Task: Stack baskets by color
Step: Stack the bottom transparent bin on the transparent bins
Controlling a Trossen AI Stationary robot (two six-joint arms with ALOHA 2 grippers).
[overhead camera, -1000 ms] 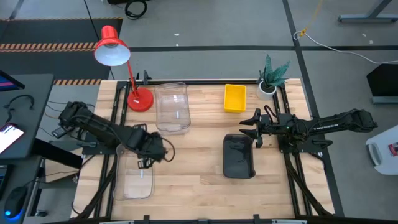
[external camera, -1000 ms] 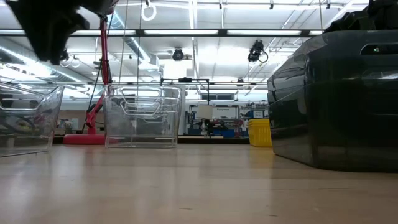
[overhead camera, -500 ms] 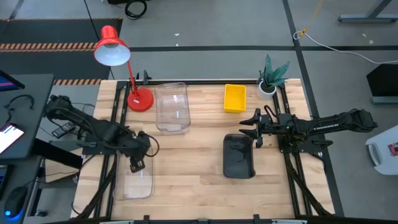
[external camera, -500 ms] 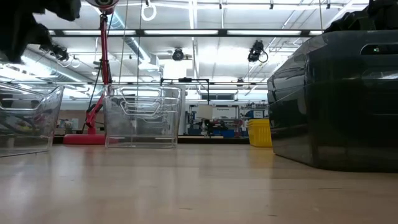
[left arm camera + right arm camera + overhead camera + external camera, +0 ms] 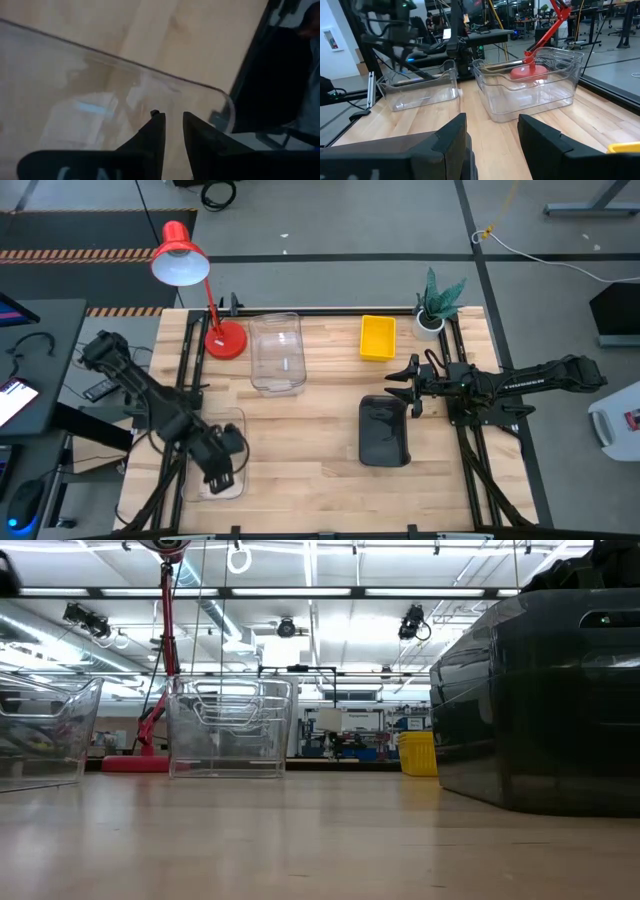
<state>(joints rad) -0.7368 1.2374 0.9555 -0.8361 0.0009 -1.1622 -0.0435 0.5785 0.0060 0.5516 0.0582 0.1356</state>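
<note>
Looking down from the high view, the left gripper [image 5: 220, 467] sits over the lone clear basket [image 5: 216, 452] near the tabletop's front-left corner, while the clear stack [image 5: 276, 352] waits at the back edge beside the red lamp [image 5: 180, 254]. The yellow stack [image 5: 377, 337] sits at the back edge, right of centre, by the potted plant [image 5: 437, 306], the grey stack [image 5: 384, 430] toward the front; the right gripper [image 5: 402, 387] hovers beside it, holding nothing.

Down at table level, the right gripper partly shows; the lone basket stands at the left, and the grey stack fills the right.

On the left wrist view, the fingers [image 5: 152, 132] stand narrowly apart over the basket's rim [image 5: 165, 80], and whether they pinch the wall yet, I cannot tell. That's the risk: a thin, slick wall may slip out, or a corner grip may tip the basket on lifting.

Right wrist view: jaws wide apart, facing both clear baskets and clear of the left arm's path, I'd judge.
</note>
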